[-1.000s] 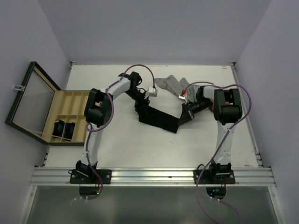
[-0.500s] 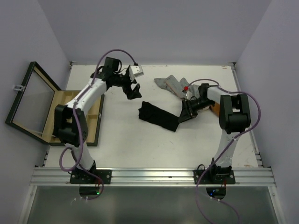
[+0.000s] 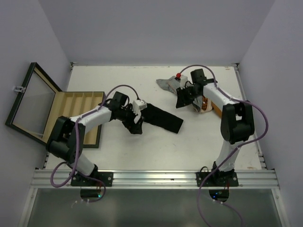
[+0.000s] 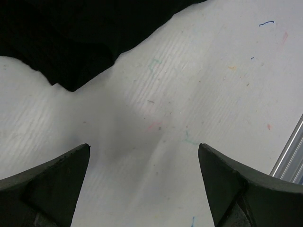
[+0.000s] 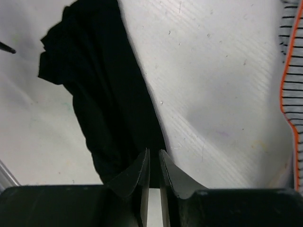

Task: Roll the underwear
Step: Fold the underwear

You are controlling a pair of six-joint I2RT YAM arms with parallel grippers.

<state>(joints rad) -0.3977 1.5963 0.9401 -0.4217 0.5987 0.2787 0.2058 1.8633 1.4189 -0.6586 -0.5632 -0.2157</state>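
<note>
White table (image 3: 199,146) with pale walls behind. At its left edge, a compartmented wooden box (image 3: 75,106) with its glass lid (image 3: 31,101) swung open. Mid-table, a black underwear (image 3: 161,119) lies flat as a folded strip; a grey striped underwear (image 3: 169,83) lies farther back. Left gripper (image 3: 135,124), jaws wide and empty, sits at the strip's left end. Right gripper (image 3: 182,98), jaws nearly closed with a thin gap, grips nothing.

The left gripper (image 3: 136,124) has swung across to the black underwear (image 3: 163,119) (jaws wide).
</note>
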